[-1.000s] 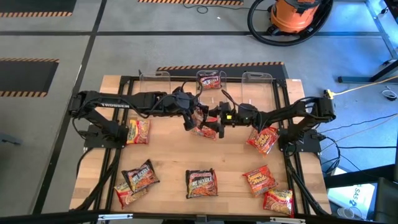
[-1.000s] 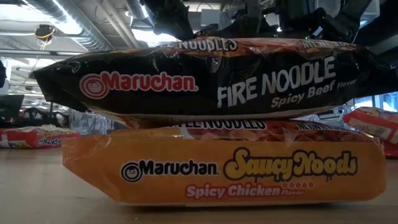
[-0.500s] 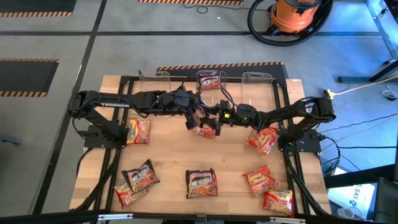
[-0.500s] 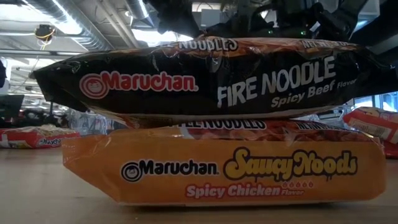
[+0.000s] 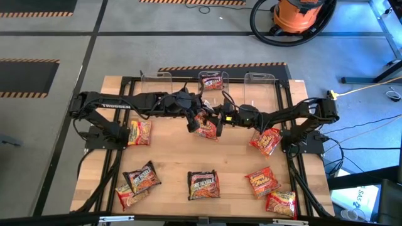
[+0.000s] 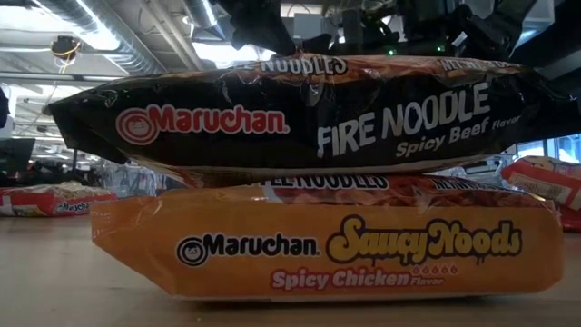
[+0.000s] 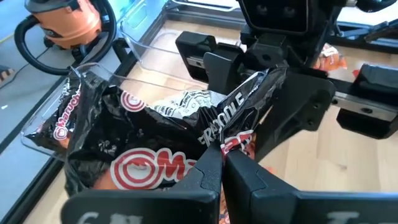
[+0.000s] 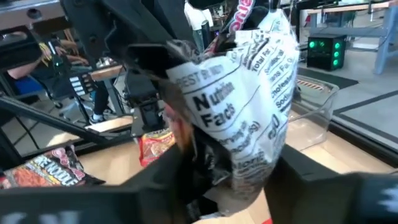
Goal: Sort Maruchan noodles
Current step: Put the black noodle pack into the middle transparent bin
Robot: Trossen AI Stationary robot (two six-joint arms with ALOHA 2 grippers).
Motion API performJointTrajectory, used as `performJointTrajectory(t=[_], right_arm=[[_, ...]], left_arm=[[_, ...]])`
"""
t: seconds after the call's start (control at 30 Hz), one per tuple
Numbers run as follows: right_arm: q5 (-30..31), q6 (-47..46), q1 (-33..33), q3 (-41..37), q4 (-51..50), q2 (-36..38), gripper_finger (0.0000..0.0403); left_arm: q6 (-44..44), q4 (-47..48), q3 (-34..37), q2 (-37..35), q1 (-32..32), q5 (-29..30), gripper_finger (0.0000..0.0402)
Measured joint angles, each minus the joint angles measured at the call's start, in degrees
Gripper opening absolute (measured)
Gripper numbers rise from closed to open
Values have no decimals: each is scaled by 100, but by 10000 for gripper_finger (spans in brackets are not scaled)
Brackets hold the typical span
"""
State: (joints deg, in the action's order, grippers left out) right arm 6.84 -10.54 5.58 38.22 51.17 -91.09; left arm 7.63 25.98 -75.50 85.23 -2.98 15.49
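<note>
Wooden table [image 5: 176, 157] carries scattered ramen packets. Left claw [image 5: 196, 123] and right claw [image 5: 220, 123] meet near its far middle, the left clenched and the right closing on one dark Maruchan packet [image 5: 207, 127] lifted between them, crumpled, just before the middle clear tub [image 5: 212, 80].

A crumpled noodle packet [image 8: 242, 106] fills the view (its nutrition panel faces the camera), with another dark packet [image 8: 53, 168] lying on the table [image 8: 118, 158] beyond.
</note>
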Motion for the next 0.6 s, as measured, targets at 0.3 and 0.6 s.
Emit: performJointTrajectory(t=[0.3,0.6], right_arm=[[12,178,9,2,-375,140,107],[-353,978,11,1,-2189,937,65]], left_arm=[[-274,289,0,-281,11,271,49],[-673,384,-39,-630,7,126,146]])
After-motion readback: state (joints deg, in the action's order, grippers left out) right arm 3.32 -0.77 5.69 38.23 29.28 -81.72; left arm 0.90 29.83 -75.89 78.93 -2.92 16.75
